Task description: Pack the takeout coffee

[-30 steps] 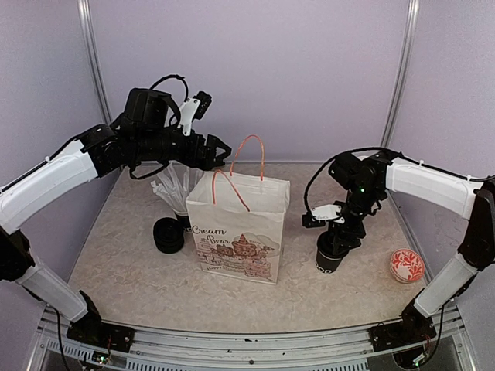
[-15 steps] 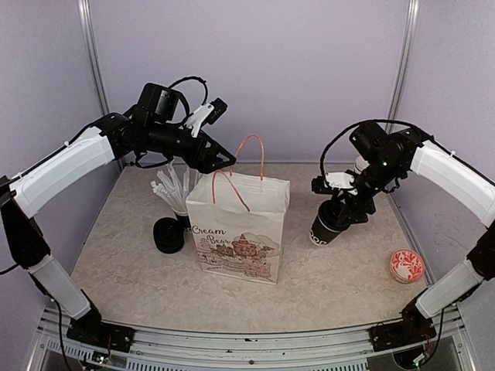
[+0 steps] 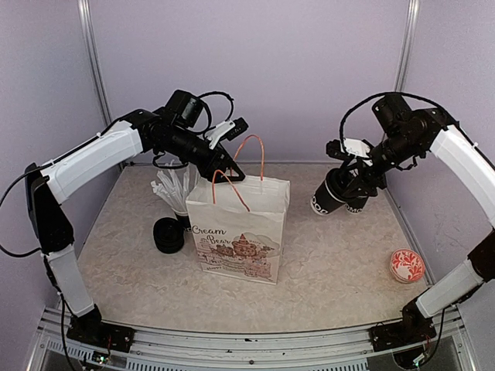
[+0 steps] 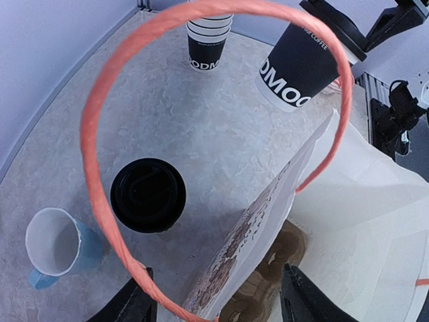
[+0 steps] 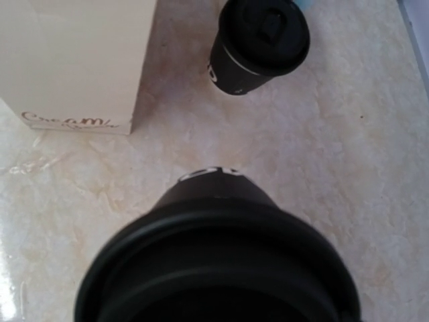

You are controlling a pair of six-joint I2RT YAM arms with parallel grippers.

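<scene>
The 2 arms match: the left arm (image 3: 93, 158) and the right arm (image 3: 464, 158) both wear smooth white shells over their long links, with matte black housings at every joint. Black cables (image 3: 203, 99) curl in loose loops at the wrists, where a small white bracket (image 3: 357, 147) is also fixed. Each arm ends in a squat black base (image 3: 99, 334). The left gripper (image 4: 221, 300) has plain black fingers (image 4: 134, 305).

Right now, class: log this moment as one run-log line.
left gripper: open at paper bag mouth | right gripper: holds lidded coffee cup aloft, tilted, right of bag | second cup: standing left of bag
</scene>
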